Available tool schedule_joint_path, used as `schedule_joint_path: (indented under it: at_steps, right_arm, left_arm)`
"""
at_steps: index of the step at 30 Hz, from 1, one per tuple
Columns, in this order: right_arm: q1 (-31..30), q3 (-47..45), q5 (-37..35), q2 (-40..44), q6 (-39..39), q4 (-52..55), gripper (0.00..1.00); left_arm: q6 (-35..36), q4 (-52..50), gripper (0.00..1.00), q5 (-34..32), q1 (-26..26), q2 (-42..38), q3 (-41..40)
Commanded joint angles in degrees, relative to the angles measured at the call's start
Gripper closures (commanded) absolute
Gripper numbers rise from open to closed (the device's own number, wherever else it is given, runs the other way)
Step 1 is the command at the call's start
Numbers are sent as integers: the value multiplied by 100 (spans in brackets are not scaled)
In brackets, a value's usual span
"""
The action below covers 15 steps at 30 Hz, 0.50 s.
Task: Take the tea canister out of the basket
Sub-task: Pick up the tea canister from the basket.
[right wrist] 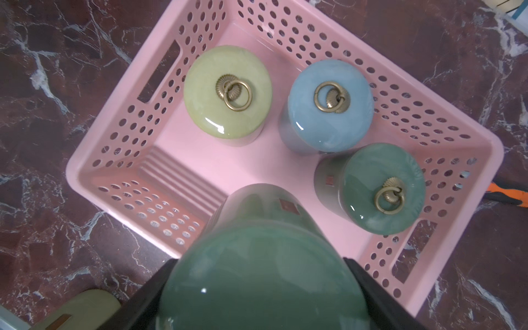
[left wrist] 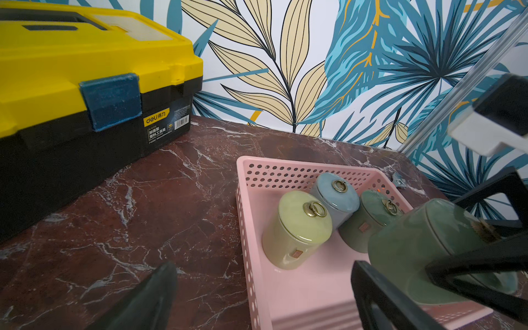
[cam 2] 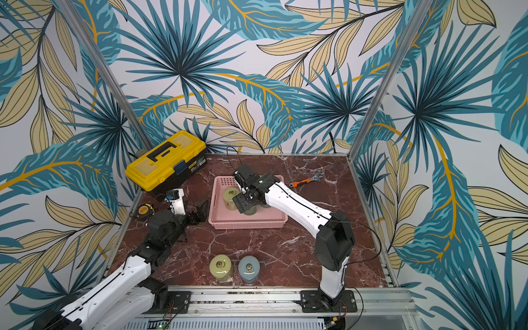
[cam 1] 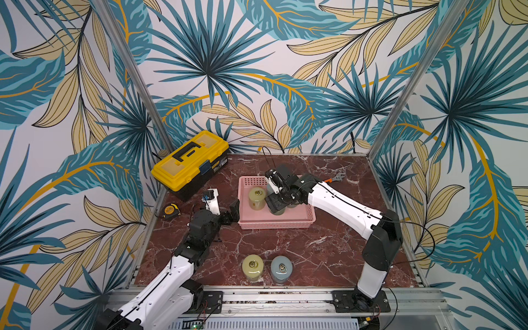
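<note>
The right gripper (right wrist: 263, 288) is clamped on a dark green canister (right wrist: 257, 228). Its black jaws press on opposite sides of the round body and stand wide because the jar is wide. Holding the body rather than the small brass ring on the lid probably gives a steadier grip on such glossy ware. In both top views this gripper sits near the frame's centre, over the middle of the pink basket (cam 1: 274, 227). The canister looks raised above its neighbours yet lies within the basket's outline, so I judge the lift begun and the carry-out not yet done.

Three more jars stand upright on the basket floor: a yellow-green one (right wrist: 225, 94), a blue one (right wrist: 328, 105) and a second green one (right wrist: 383, 188). The held jar is apart from them, which leaves the jaws room.

The left gripper (cam 1: 232, 214) has its jaws spread and holds nothing. It sits left of centre, just beside the basket's left wall, and I cannot tell whether it touches it. It may be placed there to stay out of the way.

At lower centre, a yellow jar (cam 1: 253, 267) and a grey-blue jar (cam 1: 281, 268) stand side by side on the marble table (cam 1: 328, 251), a likely spot for this one. A toolbox (cam 1: 190, 160) sits at the table's upper left corner.
</note>
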<state>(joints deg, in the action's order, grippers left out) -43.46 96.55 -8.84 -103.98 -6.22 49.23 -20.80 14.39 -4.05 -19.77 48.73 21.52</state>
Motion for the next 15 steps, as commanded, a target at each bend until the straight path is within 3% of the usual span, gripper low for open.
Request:
schedule_joint_path:
  at_steps: [1, 15]
  right_arm:
    - [-74, 43, -178, 376, -101, -39, 51]
    - [-222, -680, -359, 1056, -305, -28, 52]
  left_arm:
    - [99, 156, 0, 6, 22, -30, -157]
    - [120, 143, 0, -8, 18, -45, -157]
